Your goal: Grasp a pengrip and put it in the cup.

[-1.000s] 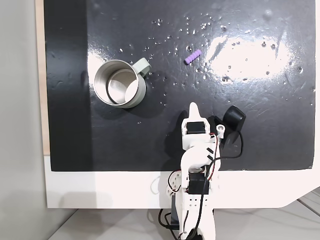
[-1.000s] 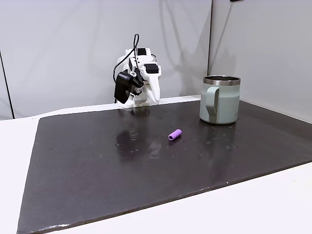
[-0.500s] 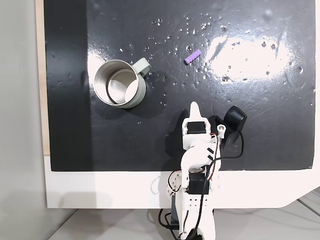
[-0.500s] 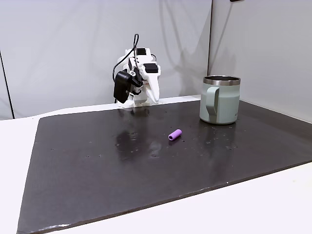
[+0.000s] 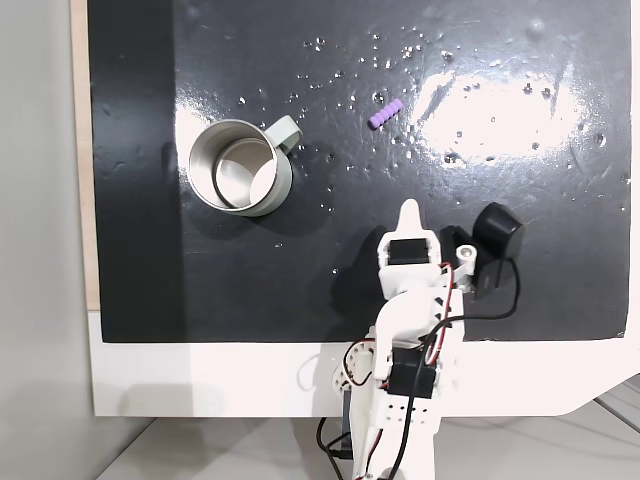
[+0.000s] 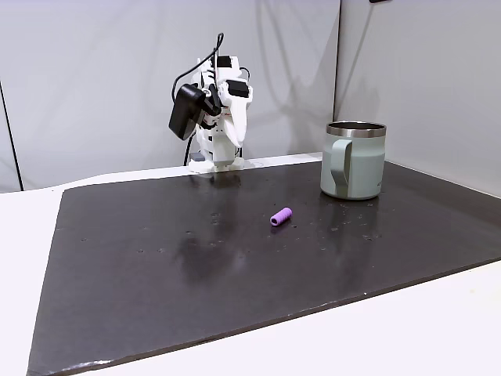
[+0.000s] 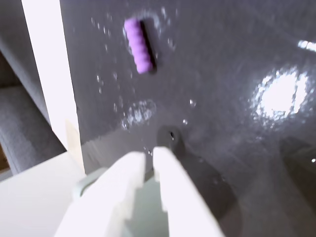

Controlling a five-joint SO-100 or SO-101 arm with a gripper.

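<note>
The pengrip (image 5: 386,114) is a small light-purple ribbed tube lying on the black mat, right of the cup in a fixed view from above. It also lies left of the cup in the side fixed view (image 6: 281,216) and near the top of the wrist view (image 7: 137,45). The pale grey-green cup (image 5: 240,167) stands upright with its handle toward the pengrip, and its shiny inside holds nothing. From the side the cup (image 6: 354,160) is at the right. My gripper (image 5: 408,210) (image 6: 235,139) (image 7: 148,152) is shut on nothing, raised above the mat's near edge, well short of the pengrip.
The black mat (image 5: 520,200) is glossy, with small specks and glare around the pengrip. A white table edge (image 5: 200,380) borders it by the arm's base. A black camera module (image 5: 496,238) sticks out to the right of the wrist. Grey walls (image 6: 94,70) stand behind the arm.
The arm has lifted and swung a little to the right in the view from above; the side view has the wrist higher. Pengrip and cup have not moved. The gripper stays shut.
</note>
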